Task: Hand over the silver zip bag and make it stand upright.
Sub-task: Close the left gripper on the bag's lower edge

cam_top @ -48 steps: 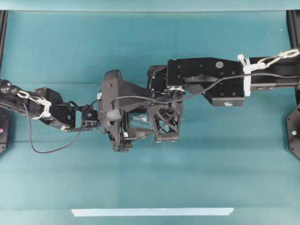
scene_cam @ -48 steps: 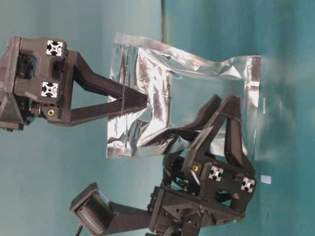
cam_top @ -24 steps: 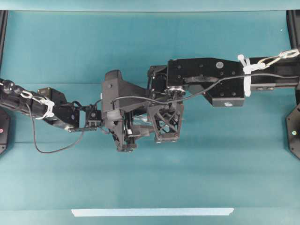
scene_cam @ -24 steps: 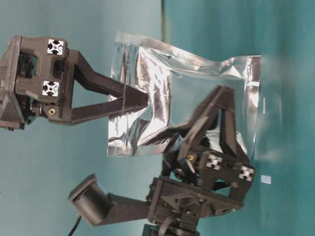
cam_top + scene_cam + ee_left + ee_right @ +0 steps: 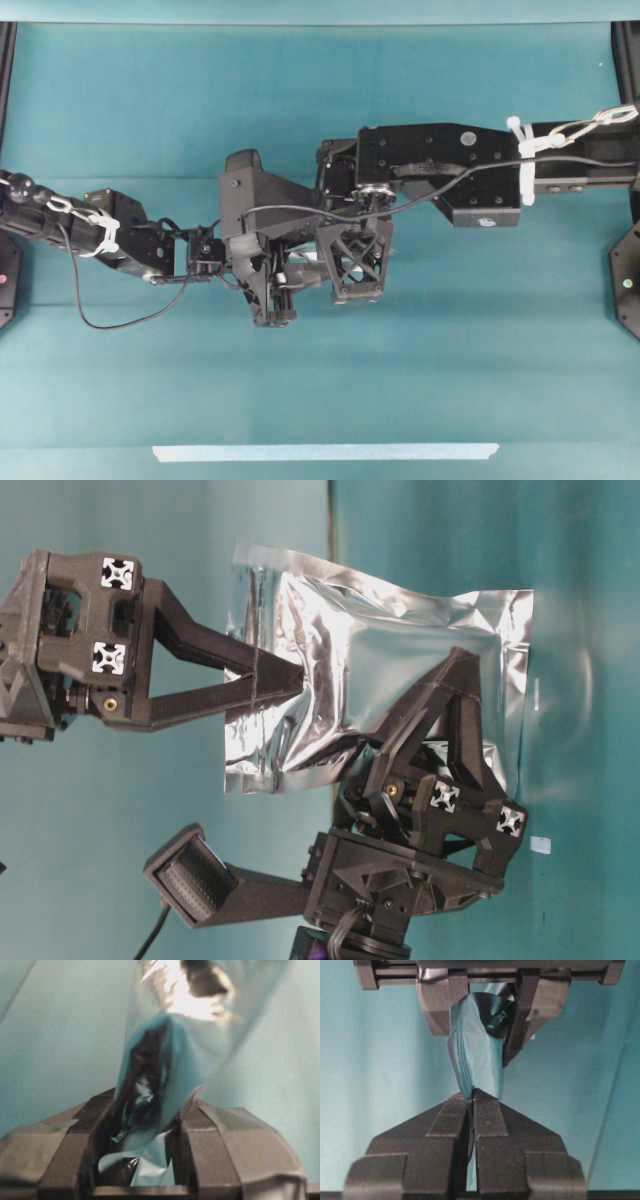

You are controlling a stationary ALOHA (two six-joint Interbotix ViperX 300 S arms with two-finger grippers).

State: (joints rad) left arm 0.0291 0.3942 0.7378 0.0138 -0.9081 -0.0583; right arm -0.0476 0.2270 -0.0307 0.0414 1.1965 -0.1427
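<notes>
The bag [image 5: 390, 680] hung in the air above the teal tabletop [image 5: 320, 380], held between the two arms near the middle of the overhead view. In the table-level view it showed as a crinkled silver sheet with a darker panel in its centre.

The right tool [image 5: 290, 685] reached in from the left of that view, its two fingers pressed together on the bag's edge strip. The right wrist view confirmed it: the fingers [image 5: 452, 1127] met with only the foil between them, pinching the bag [image 5: 477, 1060].

The left tool [image 5: 440, 725] came up from below in the table-level view, its fingers straddling the bag's lower part. In the left wrist view the bag [image 5: 160, 1065] ran down between the two taped pads [image 5: 220, 1135]. The foil bunched in the gap and lay against the inner faces on both sides. The left tool was narrowed around the bag, but I could not tell whether it gripped it firmly or only enclosed it.

In the overhead view the bag was almost wholly hidden under the two tools. A pale strip of tape [image 5: 325, 452] lay on the tabletop near its front edge, well apart from the arms.
</notes>
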